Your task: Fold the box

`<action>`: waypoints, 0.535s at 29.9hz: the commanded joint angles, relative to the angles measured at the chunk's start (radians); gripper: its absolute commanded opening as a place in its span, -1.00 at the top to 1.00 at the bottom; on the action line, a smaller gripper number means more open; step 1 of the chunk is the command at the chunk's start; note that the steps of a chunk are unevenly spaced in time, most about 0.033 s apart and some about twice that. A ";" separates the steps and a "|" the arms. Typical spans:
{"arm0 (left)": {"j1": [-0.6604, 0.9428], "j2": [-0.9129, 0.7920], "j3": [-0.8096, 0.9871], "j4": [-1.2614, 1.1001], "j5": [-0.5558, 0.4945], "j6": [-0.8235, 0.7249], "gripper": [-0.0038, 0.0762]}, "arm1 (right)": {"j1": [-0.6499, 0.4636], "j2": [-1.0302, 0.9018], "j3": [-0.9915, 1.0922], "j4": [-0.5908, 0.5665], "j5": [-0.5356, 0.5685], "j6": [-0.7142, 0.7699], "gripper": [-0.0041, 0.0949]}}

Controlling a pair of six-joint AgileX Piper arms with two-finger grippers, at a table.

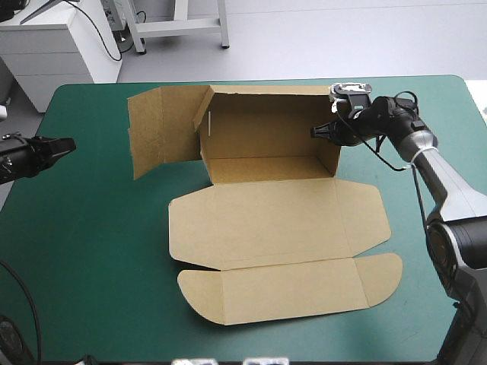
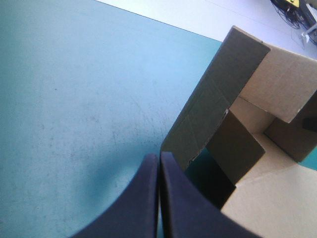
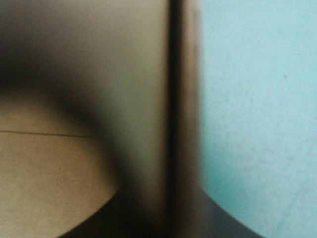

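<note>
Our two arms: one free, one gripping.
Our left arm (image 1: 23, 158) reaches in from the desk's left edge, its jaws pressed together in a point. Our right arm (image 1: 445, 186) bends in from the right, wrist turned inward, its jaws pinched on the box (image 1: 266, 129) wall.

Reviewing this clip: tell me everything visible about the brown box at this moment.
The box is a cut sheet of plain brown board, half formed, on the teal-green cover. Its back wall and right wall stand upright; the left panel stands swung outward. The lid with rounded flaps lies flat toward the near edge. The right gripper pinches the right wall's top edge; the left gripper is shut, apart from it.
</note>
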 commanded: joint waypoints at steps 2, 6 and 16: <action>-0.001 -0.027 0.028 -0.089 -0.033 0.036 0.92 | -0.008 -0.031 -0.133 -0.040 0.379 0.018 0.95; -0.001 -0.024 0.037 -0.088 -0.035 0.046 0.92 | -0.006 -0.038 -0.223 -0.078 0.440 0.101 0.95; -0.001 -0.022 0.037 -0.082 -0.059 0.050 0.92 | 0.002 -0.109 -0.213 -0.111 0.443 0.174 0.94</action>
